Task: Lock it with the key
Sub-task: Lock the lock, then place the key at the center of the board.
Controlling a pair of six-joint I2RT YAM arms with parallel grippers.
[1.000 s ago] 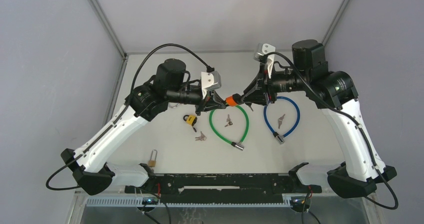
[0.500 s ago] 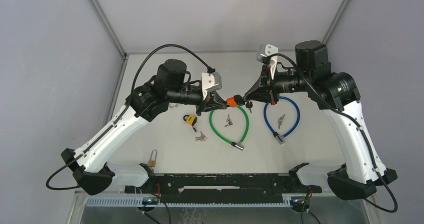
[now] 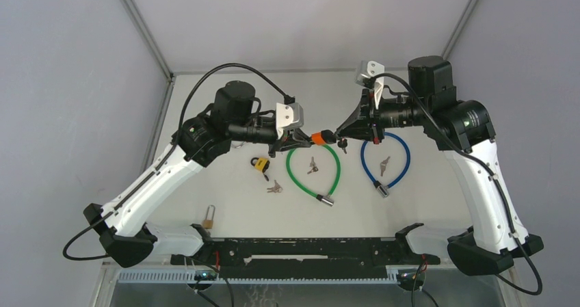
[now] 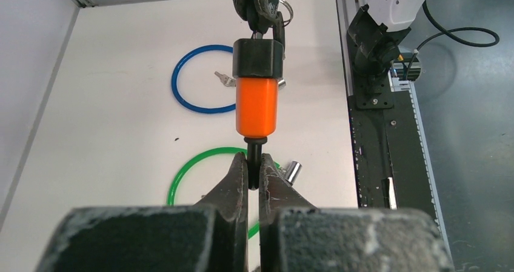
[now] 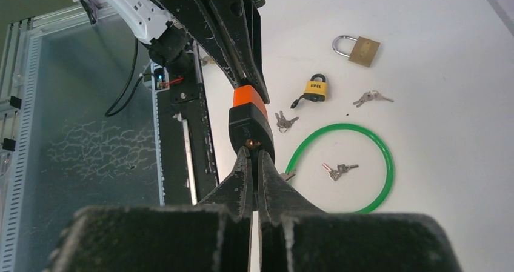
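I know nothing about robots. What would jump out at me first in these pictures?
Two arms meet in mid-air, sharing a bright orange padlock. The left tool clamps its thin black stem, and the right tool pinches the key at its black end. Below them, a green cable loop and a blue cable loop lie side by side on the white table.

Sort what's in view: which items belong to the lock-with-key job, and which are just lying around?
In use:
orange lock, held in the air between both arms
left gripper, shut on its stem
right gripper, shut on the key at its black end

Lying about on the table:
green cable lock
blue cable lock
yellow padlock
brass padlock
loose key bunches
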